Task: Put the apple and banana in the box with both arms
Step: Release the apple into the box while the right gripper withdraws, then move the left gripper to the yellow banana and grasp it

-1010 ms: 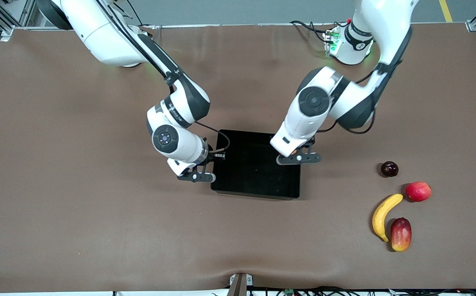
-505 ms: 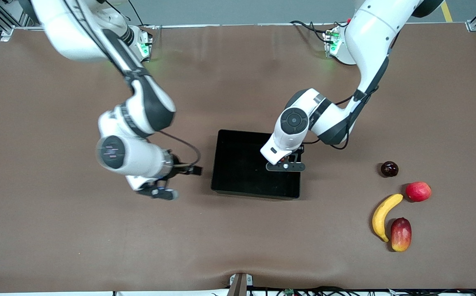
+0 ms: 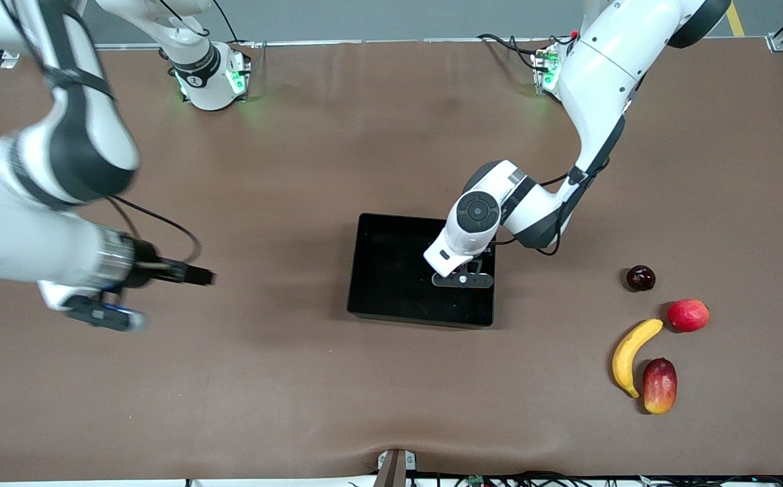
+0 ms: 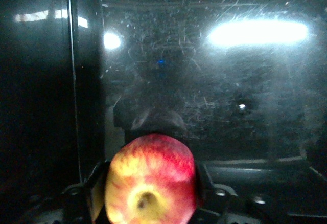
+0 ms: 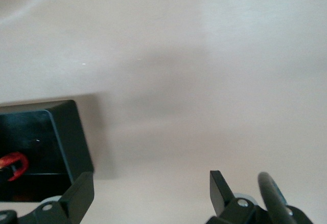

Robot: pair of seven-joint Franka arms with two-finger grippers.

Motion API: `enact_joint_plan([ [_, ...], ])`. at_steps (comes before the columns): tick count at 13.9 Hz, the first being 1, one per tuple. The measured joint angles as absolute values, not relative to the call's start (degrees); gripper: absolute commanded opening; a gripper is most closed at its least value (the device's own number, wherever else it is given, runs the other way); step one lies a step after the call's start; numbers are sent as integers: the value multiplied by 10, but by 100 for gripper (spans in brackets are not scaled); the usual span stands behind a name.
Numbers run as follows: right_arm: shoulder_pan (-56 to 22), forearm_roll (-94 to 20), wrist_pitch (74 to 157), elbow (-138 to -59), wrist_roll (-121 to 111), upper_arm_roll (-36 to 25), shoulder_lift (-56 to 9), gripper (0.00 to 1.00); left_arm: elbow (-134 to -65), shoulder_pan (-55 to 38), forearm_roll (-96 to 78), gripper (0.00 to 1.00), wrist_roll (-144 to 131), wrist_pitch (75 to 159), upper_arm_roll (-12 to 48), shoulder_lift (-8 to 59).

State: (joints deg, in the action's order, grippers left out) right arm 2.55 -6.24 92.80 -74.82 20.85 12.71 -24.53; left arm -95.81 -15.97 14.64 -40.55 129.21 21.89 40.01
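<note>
Brown table (image 3: pixel 296 379), two white arms based along its farther edge. Black box (image 3: pixel 364 270) sat about mid-table.

Left arm reached down into the box. Left gripper (image 3: pixel 462 279) was low inside it, close to the wall toward the left arm's end. In the left wrist view, the apple (image 4: pixel 150 183) sat between the fingers (image 4: pixel 204 183), stem dimple toward the camera, both pads against its sides: pinching it. Scratched glossy box floor lay under it; could not tell whether the apple touched that floor.

Right arm was swung out toward its own end of the table. Right gripper (image 5: pixel 148 193) hung over bare table, well apart from the box, fingers spread wide with nothing between them. A corner of the box showed in the right wrist view.

Banana (image 3: pixel 628 355) lay on the table toward the left arm's end, well apart from the box and nearer the front camera than it, not yet in the box. Mango (image 3: pixel 660 385) lay just beside its darker tip. Red fruit (image 3: pixel 688 315) sat just off its other end. Maroon fruit (image 3: pixel 641 278) sat a little farther from the camera than these.
</note>
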Motion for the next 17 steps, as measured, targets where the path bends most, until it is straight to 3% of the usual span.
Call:
enact_joint_plan([
  [3,50,-49,887,-748,180,98,-195,100,-941,-154,147,100,-406,1277,217,370],
  [6,50,-37,845,-747,149,62,-148,100,-918,-111,147,100,-383,1204,214,296],
  [9,35,-33,795,-746,50,-16,-99,100,-908,-32,147,100,-262,1164,212,264],
  [13,29,-30,756,-756,12,-59,-51,100,-906,86,146,100,-16,1180,208,303],
  [17,16,-9,757,-802,12,-59,-7,100,-902,113,178,100,119,1254,206,364],
])
